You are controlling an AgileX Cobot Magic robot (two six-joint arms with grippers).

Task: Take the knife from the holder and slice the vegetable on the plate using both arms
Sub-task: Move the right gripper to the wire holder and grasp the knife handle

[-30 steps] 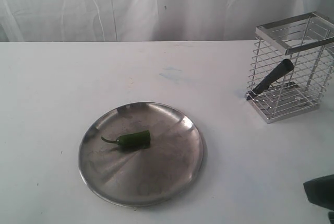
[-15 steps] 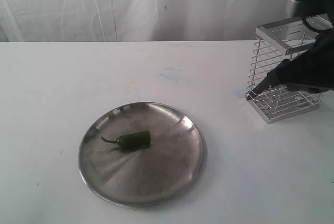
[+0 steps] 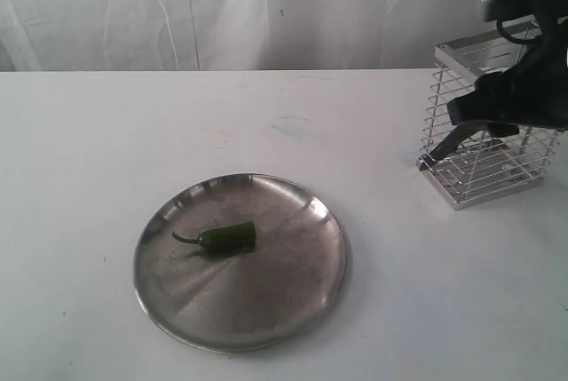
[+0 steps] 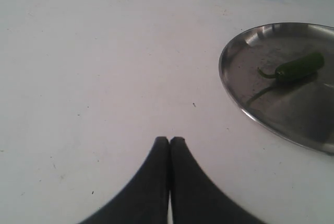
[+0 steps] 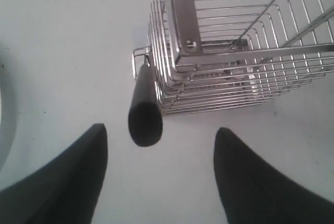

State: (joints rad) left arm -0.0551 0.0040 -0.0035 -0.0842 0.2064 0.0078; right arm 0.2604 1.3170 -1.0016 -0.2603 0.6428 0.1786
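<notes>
1. Far left, seen only from the left wrist: left gripper (image 4: 169, 141), black fingertips pressed tight together, nothing pinched, above bare white table (image 4: 78, 51).
2. Left of centre in the exterior view: round plate (image 3: 266, 301) of scuffed dull metal, flat on the table.
3. On the plate, a little left of its middle: dark green pepper (image 3: 232, 236) on its side, thin curved stem to the left, blunt end to the right.
4. Right side, well apart from the plate: knife (image 3: 444, 146), black handle slanting up and to the right from the holder's lower left corner. Blade lost among the wires; cannot tell whether inside or outside.
5. Just beside it: holder (image 3: 461, 48), tall chrome wire basket with a flat rim, standing upright.
6. Far right, in front of the holder's upper part: right gripper (image 5: 160, 130), fingers spread wide, one on each side of the handle's butt end, a clear gap on both sides, nothing held.
</notes>
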